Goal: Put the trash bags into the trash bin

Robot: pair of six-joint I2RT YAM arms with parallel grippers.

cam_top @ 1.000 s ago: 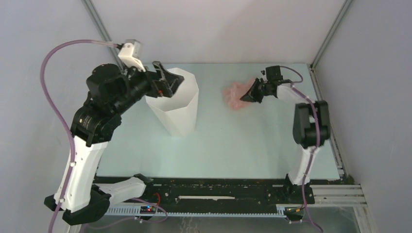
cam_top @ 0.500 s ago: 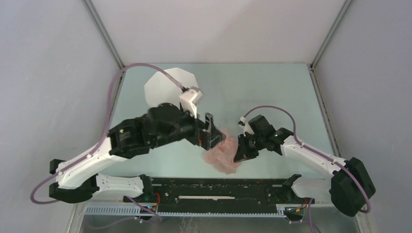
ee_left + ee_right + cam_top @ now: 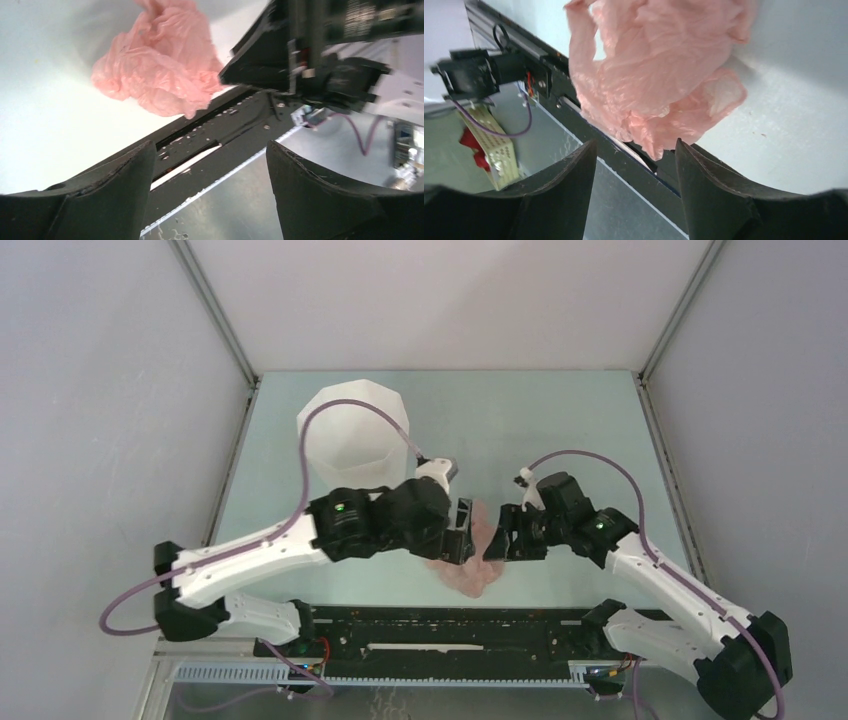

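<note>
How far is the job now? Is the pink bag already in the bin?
Done: nothing yet; the white faceted plastic bin stands at the back, left of centre, no bag visible inside. In hand: the wrinkled pale-pink plastic film bag lies near the table's front edge between the left gripper and the right gripper, both open. Left: grasp it, carry it to the bin, drop it in.

We look down on a pale mint-green table top [image 3: 560, 430] boxed in by plain grey-white panels: a back wall [image 3: 440, 300], a left wall [image 3: 100, 400] and a right wall [image 3: 765, 390]. Slim aluminium posts [image 3: 213, 310] rise at the two far corners. A black mounting rail [image 3: 450, 625] runs along the near edge, with a white slotted cable duct [image 3: 450, 672] just below it. The light is soft and even.
</note>
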